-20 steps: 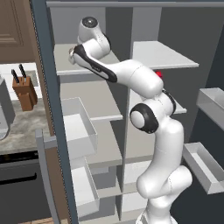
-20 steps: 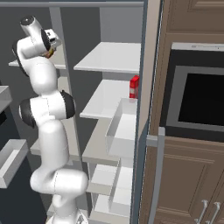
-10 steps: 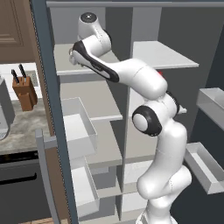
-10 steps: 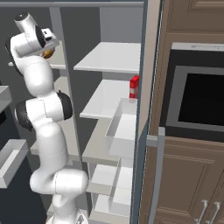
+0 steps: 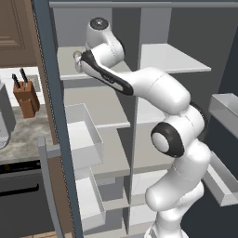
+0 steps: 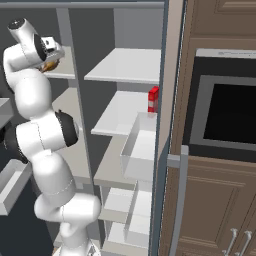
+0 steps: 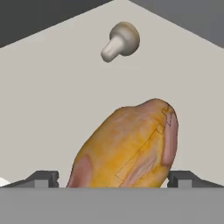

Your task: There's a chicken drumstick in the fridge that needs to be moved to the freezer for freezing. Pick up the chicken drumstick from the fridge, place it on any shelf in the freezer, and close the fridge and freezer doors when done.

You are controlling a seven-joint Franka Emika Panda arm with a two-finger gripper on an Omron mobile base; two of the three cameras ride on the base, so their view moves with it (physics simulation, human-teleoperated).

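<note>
In the left base view the arm reaches up and leftward to the top shelf [image 5: 69, 69] of the left half of the tall open unit, its hand sitting right at that shelf's front edge; a small pale knob [image 5: 77, 56] shows beside the wrist. In the right base view the gripper [image 6: 51, 61] hovers just over the same shelf, and a sliver of orange-brown, the chicken drumstick [image 6: 49, 65], peeks beneath it. In the hand view the drumstick [image 7: 129, 146] lies between the two finger tips, one each side, its long axis slanting from the lower left up to the right; the jaws stand apart about it, and I cannot tell whether they press it. The mushroom [image 7: 120, 40] sits farther back on the shelf, well apart
</note>
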